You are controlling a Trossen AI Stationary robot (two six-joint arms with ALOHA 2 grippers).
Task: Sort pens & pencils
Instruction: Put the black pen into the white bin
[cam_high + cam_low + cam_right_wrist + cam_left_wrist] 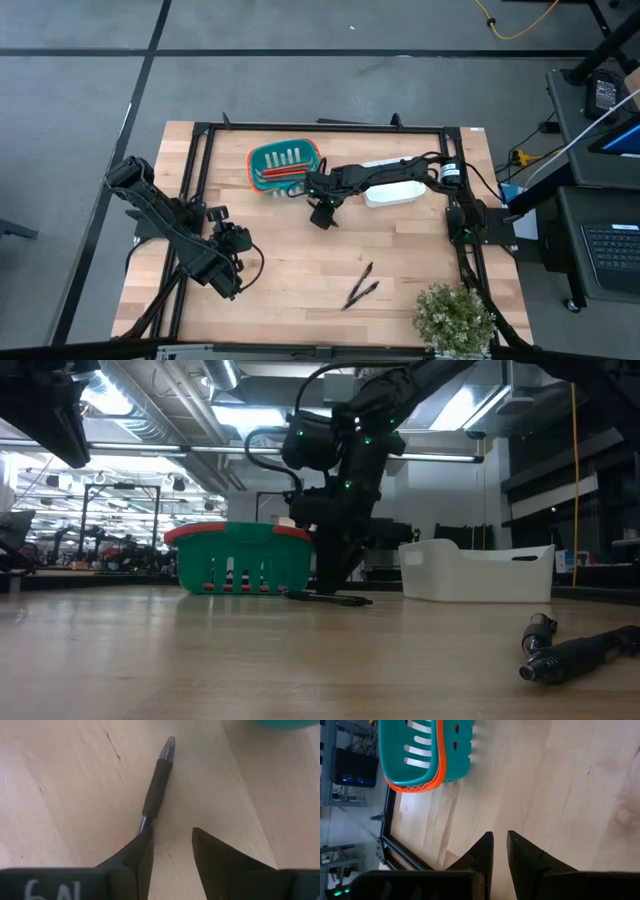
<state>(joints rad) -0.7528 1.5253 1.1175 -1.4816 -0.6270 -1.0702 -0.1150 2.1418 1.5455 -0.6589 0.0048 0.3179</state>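
My right gripper (170,845) is open, fingers pointing down, just above the table by the teal basket's (285,167) near right corner. One black pen (157,785) lies flat on the wood there (335,599); its one end runs under the tip of one finger (142,842), not into the gap. Red-orange pencils (280,176) lie inside the basket. Two more pens (361,287) lie crossed near the table's near edge. My left gripper (500,845) waits at the table's left, slightly open, holding nothing. My right gripper stands over the pen's one end (145,824), fingers pointing down from above. That end vanishes under one fingertip, and I cannot tell whether the finger touches it. The pen lies flat on the table.
A white bin (395,191) sits right of the basket, under the right arm. A potted plant (455,318) stands at the near right corner. A black frame (200,135) runs around the table. Bare wood lies in the table's middle.
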